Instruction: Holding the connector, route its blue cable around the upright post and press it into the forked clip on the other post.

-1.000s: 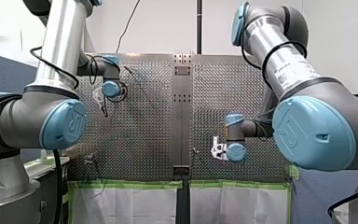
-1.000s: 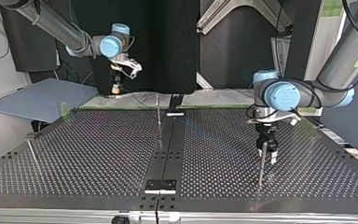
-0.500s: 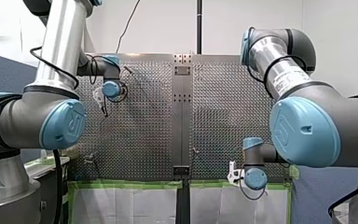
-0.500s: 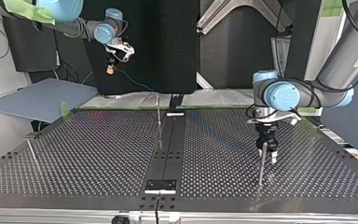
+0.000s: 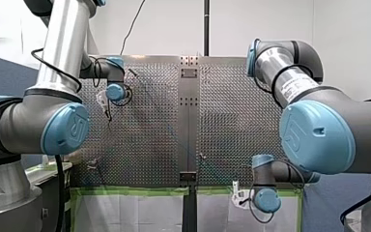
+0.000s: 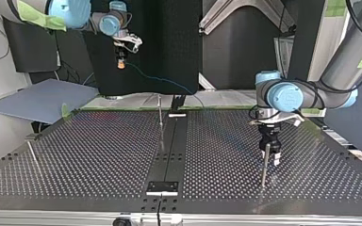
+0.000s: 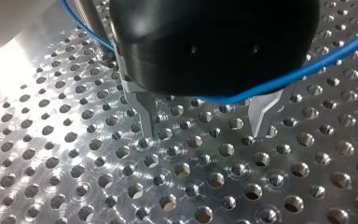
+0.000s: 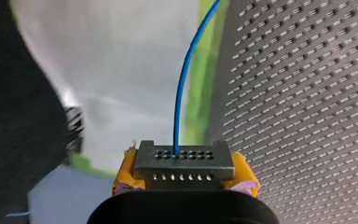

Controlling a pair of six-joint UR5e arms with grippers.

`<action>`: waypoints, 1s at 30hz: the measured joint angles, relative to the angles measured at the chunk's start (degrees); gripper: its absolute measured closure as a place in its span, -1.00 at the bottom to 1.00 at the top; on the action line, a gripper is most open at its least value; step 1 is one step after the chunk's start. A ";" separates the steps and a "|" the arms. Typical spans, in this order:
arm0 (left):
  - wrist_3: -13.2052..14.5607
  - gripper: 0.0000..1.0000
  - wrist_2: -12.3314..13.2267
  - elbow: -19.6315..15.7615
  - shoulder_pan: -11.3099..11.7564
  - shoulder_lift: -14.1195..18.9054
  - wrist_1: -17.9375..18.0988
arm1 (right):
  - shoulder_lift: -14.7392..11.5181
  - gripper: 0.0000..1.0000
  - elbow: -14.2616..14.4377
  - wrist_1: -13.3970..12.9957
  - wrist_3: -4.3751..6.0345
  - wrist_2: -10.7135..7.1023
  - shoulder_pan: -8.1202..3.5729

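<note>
My right gripper point(image 8: 182, 182) is shut on a dark grey connector point(image 8: 182, 161) that sits between its yellow pads point(image 8: 126, 172). A blue cable point(image 8: 181, 93) leaves the connector and runs ahead. In the top view this gripper point(image 6: 120, 59) hangs high at the back left, off the table, and the cable point(image 6: 162, 82) slopes down toward the table's far edge. My left gripper point(image 7: 205, 133) is open just above the perforated plate with nothing between its metal fingers point(image 7: 144, 116). The cable point(image 7: 303, 70) crosses close under its body. It stands by an upright post point(image 6: 264, 165).
A thin post point(image 6: 160, 122) rises near the middle strip, and another post point(image 6: 32, 153) with a small head stands at the top view's left. A grey board point(image 6: 37, 101) lies off the far left corner. Green tape point(image 5: 135, 190) lines the table's far edge.
My right arm has carried the connector off the table, down past its near edge in the front view and up and back in the top view, drawing the cable out. The left arm has not moved.
</note>
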 joint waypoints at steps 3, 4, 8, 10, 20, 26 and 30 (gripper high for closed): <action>0.00 -0.97 0.00 0.00 0.00 0.01 0.02 | -1.23 1.00 -0.24 -1.53 -0.12 -1.53 -0.05; 0.00 -0.97 0.00 0.00 0.00 0.01 0.02 | -1.84 1.00 -0.28 -2.16 0.17 -2.17 -0.09; 0.00 -0.97 0.00 0.00 0.00 0.00 0.00 | -3.84 1.00 -0.49 -4.05 1.70 -4.22 -0.09; 0.00 -0.97 0.00 0.00 0.00 0.01 0.00 | -4.88 1.00 -0.84 -4.16 2.33 -5.27 0.04; 0.00 -0.97 -0.42 0.00 0.00 0.00 -0.07 | -9.86 1.00 -2.19 -1.68 2.98 -10.26 0.49; 0.00 -0.97 -0.65 -0.01 0.00 0.02 -0.29 | -11.31 1.00 -2.32 -1.58 4.80 -12.10 0.52; 0.00 -0.97 -1.59 0.00 0.00 0.01 -0.85 | -11.41 1.00 -2.33 -1.11 5.13 -12.18 0.52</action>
